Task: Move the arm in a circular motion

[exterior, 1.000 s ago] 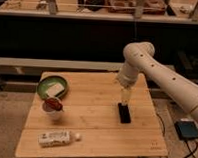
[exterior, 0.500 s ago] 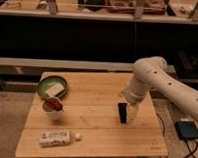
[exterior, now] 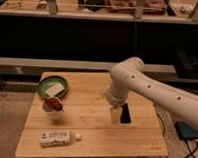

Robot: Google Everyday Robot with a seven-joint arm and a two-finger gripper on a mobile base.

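Observation:
The arm (exterior: 157, 94) is large, glossy white and dotted. It reaches in from the right edge over the wooden table (exterior: 90, 125). Its rounded elbow (exterior: 125, 75) is above the table's right half. From there a short segment drops to the gripper (exterior: 115, 116), a pale yellowish tip hanging well above the tabletop. The gripper appears right beside a small black object (exterior: 125, 114), on that object's left. I cannot tell whether they touch.
A green bowl (exterior: 52, 87) with something white in it sits at the table's back left. In front of it is a white cup (exterior: 53, 108) with red contents. A white packet (exterior: 54, 138) and a small white ball (exterior: 78, 136) lie near the front edge. A blue device (exterior: 187, 131) lies on the floor to the right.
The elbow has moved toward the front and swung left. The gripper tip has moved toward the front, then left, passing from the black object's right side to its left.

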